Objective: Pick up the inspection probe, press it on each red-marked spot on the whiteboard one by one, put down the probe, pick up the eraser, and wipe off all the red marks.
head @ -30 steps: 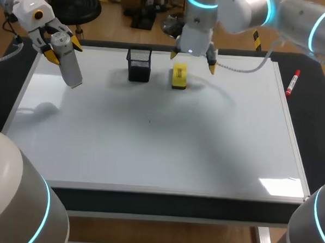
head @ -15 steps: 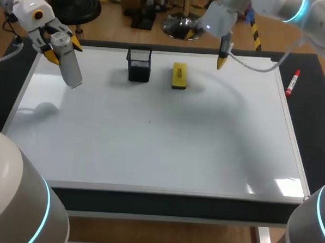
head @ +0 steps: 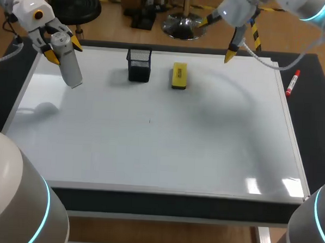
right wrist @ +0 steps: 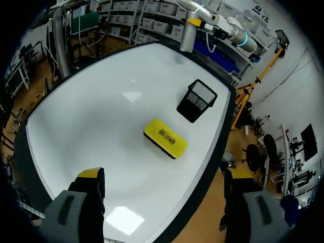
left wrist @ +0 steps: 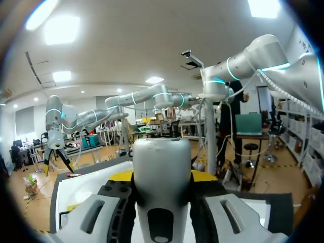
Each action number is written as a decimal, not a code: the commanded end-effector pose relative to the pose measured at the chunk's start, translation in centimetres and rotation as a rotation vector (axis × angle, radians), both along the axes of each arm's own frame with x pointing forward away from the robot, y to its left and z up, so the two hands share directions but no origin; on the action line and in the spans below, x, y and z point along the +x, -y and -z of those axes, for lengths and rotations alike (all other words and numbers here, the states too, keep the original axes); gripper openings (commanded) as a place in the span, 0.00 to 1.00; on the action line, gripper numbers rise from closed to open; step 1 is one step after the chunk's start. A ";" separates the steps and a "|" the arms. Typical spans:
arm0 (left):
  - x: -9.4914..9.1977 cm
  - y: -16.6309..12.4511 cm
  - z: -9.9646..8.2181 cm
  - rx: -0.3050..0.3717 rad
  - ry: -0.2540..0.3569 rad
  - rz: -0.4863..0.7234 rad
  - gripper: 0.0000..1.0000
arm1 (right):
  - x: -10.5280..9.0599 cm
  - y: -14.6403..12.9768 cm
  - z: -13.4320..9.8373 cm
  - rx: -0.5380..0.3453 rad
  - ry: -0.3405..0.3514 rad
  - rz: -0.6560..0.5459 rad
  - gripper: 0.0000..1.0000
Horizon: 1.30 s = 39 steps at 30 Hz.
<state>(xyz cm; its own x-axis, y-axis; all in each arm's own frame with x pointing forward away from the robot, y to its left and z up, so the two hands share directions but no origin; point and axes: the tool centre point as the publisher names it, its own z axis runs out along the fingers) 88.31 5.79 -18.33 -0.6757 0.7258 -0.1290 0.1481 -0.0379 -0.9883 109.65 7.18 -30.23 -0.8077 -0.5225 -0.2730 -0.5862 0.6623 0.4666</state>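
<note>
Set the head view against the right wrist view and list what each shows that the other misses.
Head view only: the red marker lying on the dark mat beside the whiteboard. Right wrist view only: nothing new on the table, just the right gripper seen along its own fingers, open and empty. Both: the yellow eraser, the black mesh holder, and the left gripper holding the inspection probe near the board's far corner.

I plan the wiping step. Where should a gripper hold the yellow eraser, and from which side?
Grip the eraser across its two long sides, mid-length, probably from straight above: it lies flat on the whiteboard with bare board beside both sides.
</note>
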 end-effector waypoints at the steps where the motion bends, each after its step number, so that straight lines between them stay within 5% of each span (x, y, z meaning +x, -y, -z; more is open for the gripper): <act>1: -0.1 0.0 -0.2 0.003 0.003 0.001 0.00 | -1.5 1.1 -0.4 0.035 0.036 0.002 1.00; 35: -0.1 0.0 -0.2 0.003 0.003 0.001 0.00 | -1.5 1.2 -0.3 0.052 0.048 -0.011 1.00; 39: -1.2 0.7 -0.9 0.029 0.031 -0.118 0.00 | -1.5 1.2 -0.3 0.052 0.048 -0.011 1.00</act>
